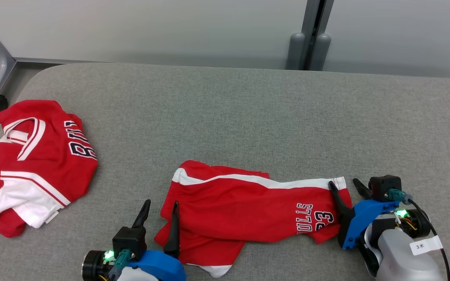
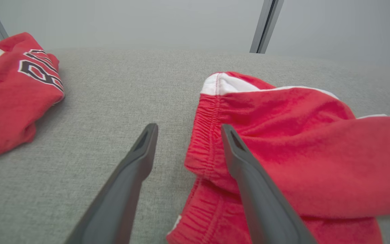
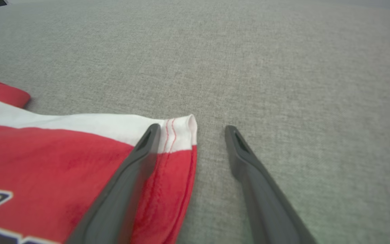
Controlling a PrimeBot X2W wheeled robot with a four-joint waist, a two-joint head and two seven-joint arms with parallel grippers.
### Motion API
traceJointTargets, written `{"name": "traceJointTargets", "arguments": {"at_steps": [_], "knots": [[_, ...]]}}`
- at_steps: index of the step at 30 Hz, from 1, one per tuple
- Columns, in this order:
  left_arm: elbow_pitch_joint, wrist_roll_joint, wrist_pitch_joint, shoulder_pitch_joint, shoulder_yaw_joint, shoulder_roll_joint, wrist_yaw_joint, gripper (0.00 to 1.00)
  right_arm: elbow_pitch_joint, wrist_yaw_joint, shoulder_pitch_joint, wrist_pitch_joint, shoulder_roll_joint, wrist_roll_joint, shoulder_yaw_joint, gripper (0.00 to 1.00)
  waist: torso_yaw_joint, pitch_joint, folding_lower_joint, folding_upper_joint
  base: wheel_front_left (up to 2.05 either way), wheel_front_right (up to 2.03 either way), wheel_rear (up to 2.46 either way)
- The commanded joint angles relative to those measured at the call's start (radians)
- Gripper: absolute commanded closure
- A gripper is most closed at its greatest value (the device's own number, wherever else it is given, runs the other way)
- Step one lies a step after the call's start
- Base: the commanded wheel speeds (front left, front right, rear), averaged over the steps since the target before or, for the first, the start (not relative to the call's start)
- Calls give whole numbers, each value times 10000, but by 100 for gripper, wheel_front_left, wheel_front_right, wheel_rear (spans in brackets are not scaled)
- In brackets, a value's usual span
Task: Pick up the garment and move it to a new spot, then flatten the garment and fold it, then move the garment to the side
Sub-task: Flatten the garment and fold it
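- I see the red shorts (image 1: 244, 207) lying on the near middle of the counter (image 1: 229, 117). They are stretched sideways between my two grippers and are a little wrinkled.
- The shorts are of a soft, fleecy cloth. A white stripe runs along the far edge, and black letters and a number with white outlines are printed near the right end.
- The left gripper (image 1: 161, 203) is at the left end of the shorts with its jaws wide apart. It has hold of nothing.
- In the left wrist view one of its dark, tapered fingers (image 2: 245, 169) lies over the gathered elastic waistband (image 2: 208, 135). The other finger is over bare counter. I cannot tell if the finger touches the cloth.
- The right gripper (image 1: 343, 182) is at the right end, also spread wide and gripping nothing.
- In the right wrist view one finger lies over the corner of the white hem (image 3: 178, 130), which has two lines of red stitching. The other finger is over bare counter just beside it.
- A red jersey (image 1: 33, 164) with white trim and black letters lies in a loose bundle at the far left of the counter, well apart from the shorts.
- The counter is covered with a grey woven cloth of fine grain, and its far left corner is rounded.
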Motion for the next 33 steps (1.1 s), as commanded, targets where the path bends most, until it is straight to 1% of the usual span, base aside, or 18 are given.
{"name": "traceJointTargets", "arguments": {"at_steps": [1, 3, 4, 5, 6, 7, 8, 9, 12, 15, 18, 21, 26, 30, 33], "knots": [[-32, -55, -26, -144, -3, -3, 25, 0, 192, 1, 26, 76, -26, -17, 44, 0, 0, 8, -1, 0, 0, 0, 0], [-31, -65, -26, -160, -8, -3, 41, 0, 324, 1, 7, 73, -34, -48, 114, 5, -5, 18, -1, 0, 0, 0, 0], [-26, -67, -26, -172, -5, -3, 44, 0, 390, 1, -14, 71, -26, -88, 189, 15, -10, 25, -1, 0, 0, 0, 0], [-21, -71, -26, -188, 0, -3, 45, 0, 459, 1, -27, 72, -8, -82, 247, 29, -15, 33, -1, 0, 0, 0, 0], [-17, -64, -26, -216, 1, -2, 48, 0, 516, 1, -35, 70, 5, -83, 321, 47, -15, 43, -1, 0, 0, 0, 0], [-21, -72, -26, -241, 2, -2, 50, 0, 581, 1, -53, 70, 26, -81, 408, 56, -12, 55, -1, 0, 0, 0, 0], [-44, -83, -26, -267, 9, -4, 48, 0, 633, 1, -75, 71, 39, -40, 470, 89, -9, 65, -1, 0, 0, 0, 0], [-127, -150, -26, -300, 41, -4, 15, 0, 673, -1, -90, 74, 40, 13, 520, 100, -6, 73, -1, 0, 0, 0, 0], [-479, -438, -28, -411, 195, -4, -187, 0, 551, -4, -102, 43, -63, 128, 583, 100, -2, 77, -1, 0, 0, 0, 0], [-644, -763, -26, -611, 230, -4, -671, 0, -12, -7, -16, -1, -188, 194, 597, 100, -2, 61, -1, 0, 0, 0, 0], [-135, -1490, -26, -1010, 123, -4, -1150, 0, -728, -4, 279, -16, -275, 212, 627, 100, -21, 34, -1, 0, 0, 0, 0], [750, -2127, 16, -1761, -139, -4, -1410, 0, -1125, -1, 505, -20, -343, 257, 635, 100, -48, -7, -1, 0, 0, 0, 0], [2006, -3175, 984, -2817, -548, -1, -1574, 0, -1415, -1, 749, -22, -385, 242, 686, 100, -122, -25, -1, 0, 0, 0, 0], [2236, -4278, 1765, -3268, -1078, 229, -1585, 0, -1539, -1, 826, -23, -395, 212, 730, 100, -190, 11, -1, 0, 0, 0, 0], [2076, -5346, 2334, -3431, -1373, 442, -1588, 0, -1621, -1, 816, -23, -407, 201, 747, 100, -212, 49, -1, 0, 0, 0, 0]]}}
